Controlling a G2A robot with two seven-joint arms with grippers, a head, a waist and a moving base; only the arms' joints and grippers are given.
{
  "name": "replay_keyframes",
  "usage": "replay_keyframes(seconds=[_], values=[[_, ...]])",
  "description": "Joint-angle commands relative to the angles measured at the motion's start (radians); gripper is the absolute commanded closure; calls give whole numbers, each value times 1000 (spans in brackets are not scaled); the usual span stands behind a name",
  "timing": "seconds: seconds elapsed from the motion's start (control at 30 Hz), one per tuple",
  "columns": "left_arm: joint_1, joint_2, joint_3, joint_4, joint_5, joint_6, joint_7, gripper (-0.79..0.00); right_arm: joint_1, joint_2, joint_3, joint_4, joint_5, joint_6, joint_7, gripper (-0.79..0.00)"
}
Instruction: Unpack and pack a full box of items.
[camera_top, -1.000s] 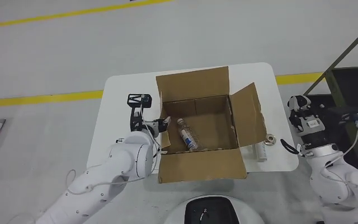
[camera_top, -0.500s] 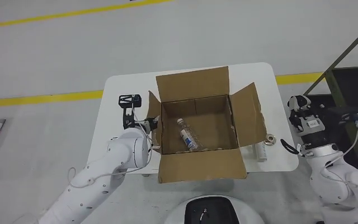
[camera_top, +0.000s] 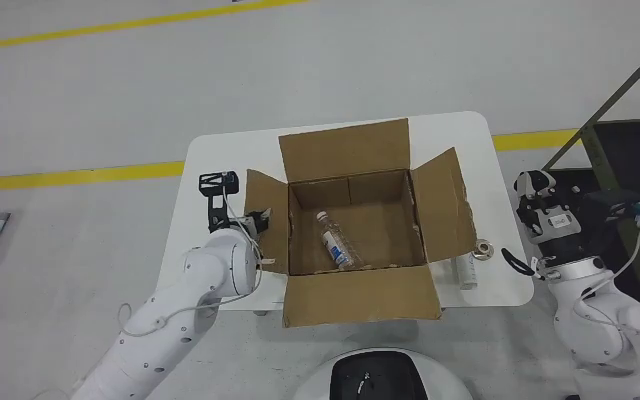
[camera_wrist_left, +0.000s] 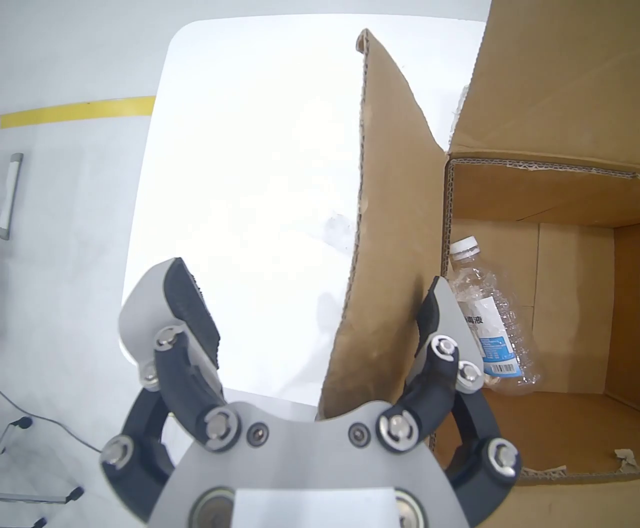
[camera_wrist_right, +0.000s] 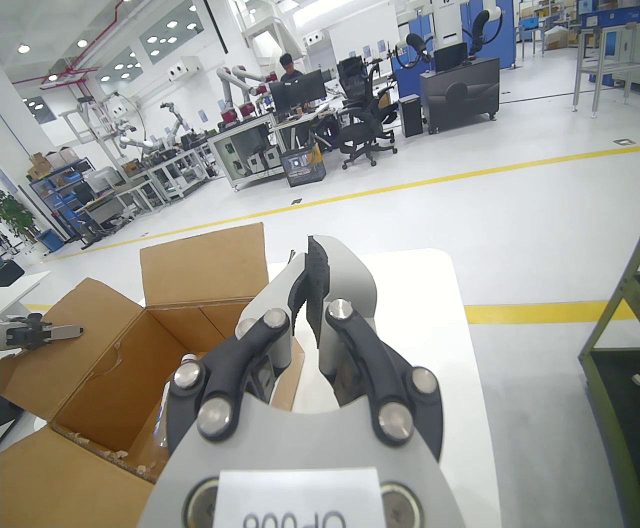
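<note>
We look down on a white rounded-corner table (camera_top: 230, 160) (camera_wrist_left: 240, 150) on a pale grey floor with yellow lines. At the table's left side the left gripper (camera_top: 258, 217) (camera_wrist_left: 306, 277) sits at the left flap (camera_top: 268, 225) (camera_wrist_left: 390, 210) of a large brown cardboard box (camera_top: 360, 295) (camera_wrist_left: 550, 75) (camera_wrist_right: 200, 275). Its jaws are spread wide and straddle that flap. One black-padded finger (camera_wrist_left: 187, 300) is over bare table on the outer side. The other finger (camera_wrist_left: 440, 310) is on the box side, close against the flap's inner face. The jaws are not pinching anything.

The box stands in the middle of the table with all four flaps open. The left flap leans out over the table and the other three are folded outward. Inside, on the box floor towards its left wall, lies a clear crumpled plastic bottle with a white cap and a blue-and-white label (camera_top: 335, 241) (camera_wrist_left: 480, 320). It lies on its side with the cap pointing to the far side.

Right of the box, just past the right flap (camera_top: 447, 205) near the table's near right corner, lie a small round silvery object (camera_top: 484, 249) and a slim white stick-shaped object (camera_top: 466, 270). They are close together.

Beyond the table's right edge, well apart from the box, the right gripper (camera_top: 532, 184) (camera_wrist_right: 307, 260) is held in the air. Its jaws are closed together with nothing between them
</note>
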Motion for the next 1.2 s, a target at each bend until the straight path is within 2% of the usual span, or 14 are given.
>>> replay_keyframes(seconds=[0.0, 0.57, 0.7, 0.83, 0.97, 1.17], values=[[7, -2, -8, 1, 11, -7, -7, -785, 0, 0, 0, 0, 0, 0, 0, 0], [57, -35, -57, 37, 75, -41, -41, -785, 0, 0, 0, 0, 0, 0, 0, 0], [69, -40, -96, -17, 76, -40, -40, -785, 0, 0, 0, 0, 0, 0, 0, 0], [100, -36, -170, -101, 50, -34, -34, -785, -1, 2, 3, -5, -10, -2, 13, 0], [144, -28, -245, -175, 49, -32, -32, -785, -6, 9, 26, -30, -102, 14, 87, 0], [217, -21, -347, -224, 53, -11, -11, -785, -21, 28, 60, -71, -303, -10, 304, 0]])
